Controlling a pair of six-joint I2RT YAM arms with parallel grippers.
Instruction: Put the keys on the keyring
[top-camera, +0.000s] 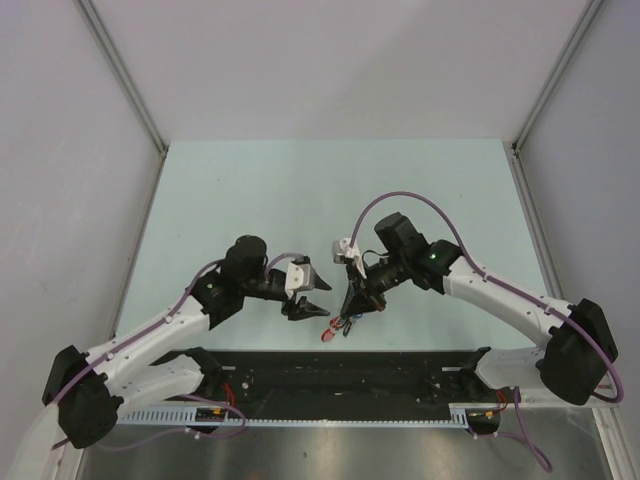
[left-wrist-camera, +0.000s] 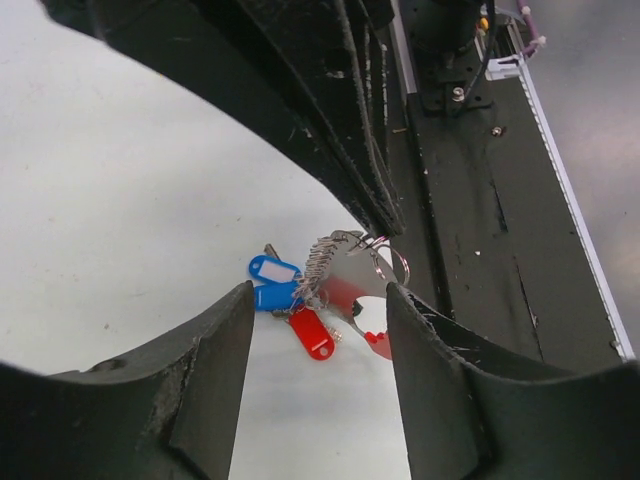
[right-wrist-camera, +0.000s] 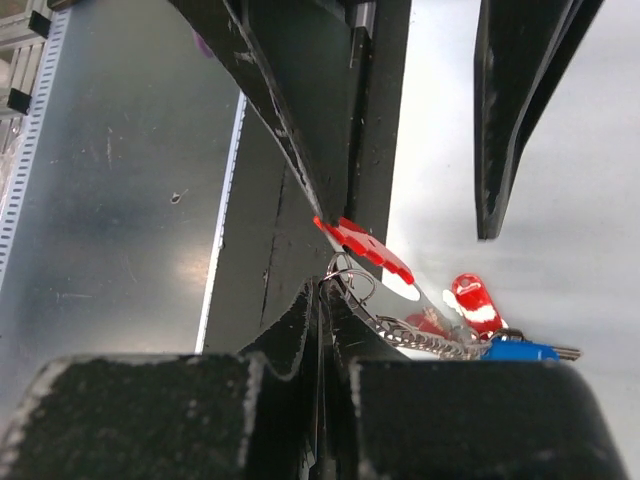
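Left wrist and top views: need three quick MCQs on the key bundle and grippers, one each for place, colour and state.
1. Where do the keys lie?
A) far left corner
B) near edge of the table, by the tips of the left gripper and right gripper
C) on an arm's base

2. What colour are their plastic heads?
A) green, orange
B) black only
C) blue, red

3. What is the right gripper doing?
A) shut on the keyring
B) wide open
C) out of view

Key: B, the top view shows them there; C, both wrist views show blue and red heads; A, its fingers pinch the ring.
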